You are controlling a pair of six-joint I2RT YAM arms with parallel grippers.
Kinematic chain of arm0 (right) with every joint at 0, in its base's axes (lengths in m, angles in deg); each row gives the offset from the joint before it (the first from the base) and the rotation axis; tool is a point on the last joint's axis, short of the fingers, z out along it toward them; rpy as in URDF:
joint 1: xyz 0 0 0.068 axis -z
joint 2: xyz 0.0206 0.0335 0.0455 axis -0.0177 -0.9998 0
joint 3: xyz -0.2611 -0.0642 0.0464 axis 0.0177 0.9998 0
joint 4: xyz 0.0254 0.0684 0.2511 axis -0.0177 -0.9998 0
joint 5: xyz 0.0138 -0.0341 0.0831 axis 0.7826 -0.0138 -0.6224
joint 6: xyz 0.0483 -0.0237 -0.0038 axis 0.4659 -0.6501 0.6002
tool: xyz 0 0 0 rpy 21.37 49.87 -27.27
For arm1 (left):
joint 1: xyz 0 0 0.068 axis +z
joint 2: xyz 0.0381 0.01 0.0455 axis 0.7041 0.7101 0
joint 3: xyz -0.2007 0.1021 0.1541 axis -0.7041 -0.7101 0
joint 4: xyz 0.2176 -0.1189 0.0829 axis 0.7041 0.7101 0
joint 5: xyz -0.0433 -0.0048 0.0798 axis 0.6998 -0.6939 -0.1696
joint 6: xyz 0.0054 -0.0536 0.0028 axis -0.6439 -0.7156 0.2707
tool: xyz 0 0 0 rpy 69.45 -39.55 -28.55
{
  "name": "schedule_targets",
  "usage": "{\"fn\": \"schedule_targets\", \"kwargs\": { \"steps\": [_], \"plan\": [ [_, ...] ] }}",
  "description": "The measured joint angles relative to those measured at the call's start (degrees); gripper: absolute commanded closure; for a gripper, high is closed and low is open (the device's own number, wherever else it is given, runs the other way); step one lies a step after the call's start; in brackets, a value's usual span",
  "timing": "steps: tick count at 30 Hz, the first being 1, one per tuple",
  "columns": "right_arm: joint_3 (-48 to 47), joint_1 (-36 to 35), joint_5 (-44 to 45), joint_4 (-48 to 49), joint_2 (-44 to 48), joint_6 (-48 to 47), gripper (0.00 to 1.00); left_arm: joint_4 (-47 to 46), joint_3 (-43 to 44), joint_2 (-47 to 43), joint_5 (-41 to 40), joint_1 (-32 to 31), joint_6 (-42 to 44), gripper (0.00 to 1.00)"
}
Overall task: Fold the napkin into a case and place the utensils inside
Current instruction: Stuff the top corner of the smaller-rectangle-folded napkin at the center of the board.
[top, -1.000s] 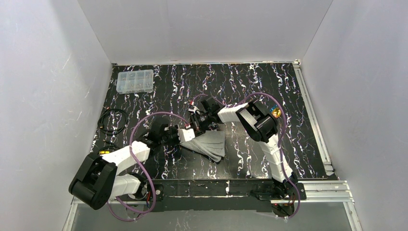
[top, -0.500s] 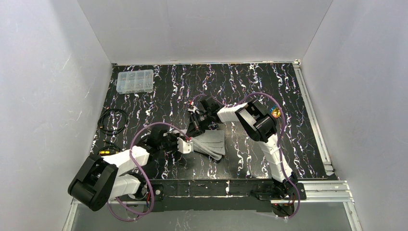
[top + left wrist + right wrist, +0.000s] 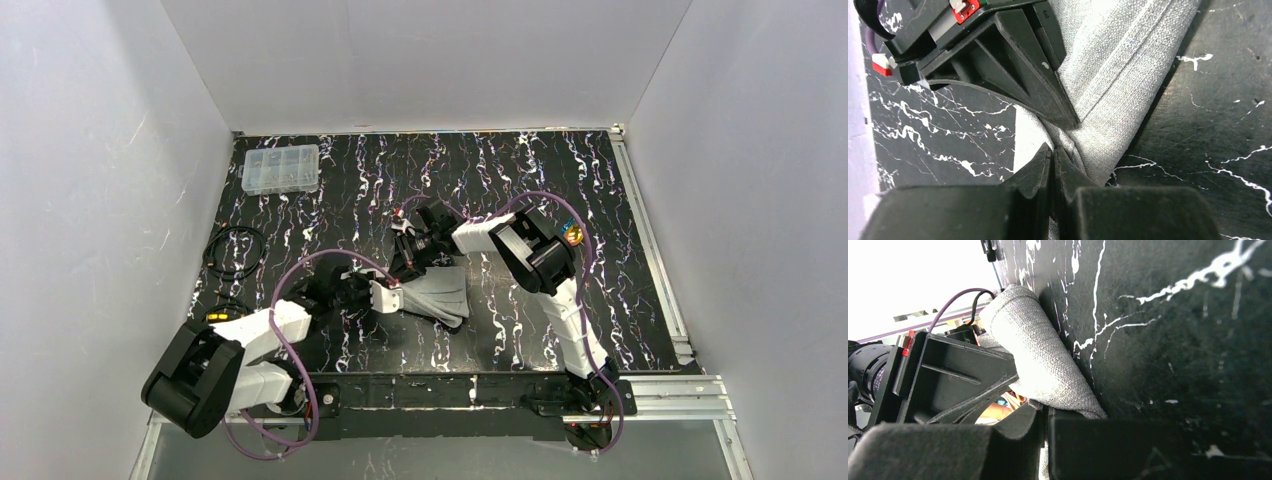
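Left claw: jaws pressed together on a corner of the grey napkin. Right claw: jaws narrow, pinching a rolled fold of the same cloth. The two claws meet almost tip to tip at the napkin's left end. The napkin lies bunched in pleats at the centre of the black marbled table, fanning toward the lower right; clear plastic box at upper left
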Motion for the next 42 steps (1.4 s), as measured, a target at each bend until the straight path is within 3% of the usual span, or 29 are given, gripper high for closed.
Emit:
{"fn": "schedule_targets", "kwargs": {
  "steps": [9,16,21,26,35,42],
  "plan": [
    [0.0,0.0,0.2,-0.3,0.0,-0.3,0.99,3.7,4.2,-0.2,-2.1,0.0,-12.2,1.0],
    [0.1,0.0,0.4,-0.6,0.0,-0.7,0.99,5.6,4.6,-1.1,-3.0,0.0,-16.8,0.99],
    [0.1,0.0,0.5,-0.7,0.0,-0.9,0.99,6.1,4.6,-1.1,-3.0,0.0,-17.6,0.83],
    [0.1,0.0,0.5,-0.8,0.0,-0.9,0.99,6.7,4.6,-1.1,-2.9,0.0,-17.7,0.76],
    [0.1,0.0,0.5,-0.7,0.0,-0.9,0.99,8.3,4.8,-0.9,-1.9,0.0,-17.7,0.82],
    [0.5,0.0,0.4,0.5,0.0,-0.1,0.99,7.0,4.9,0.8,-2.3,0.0,-17.6,0.96]
  ]
}}
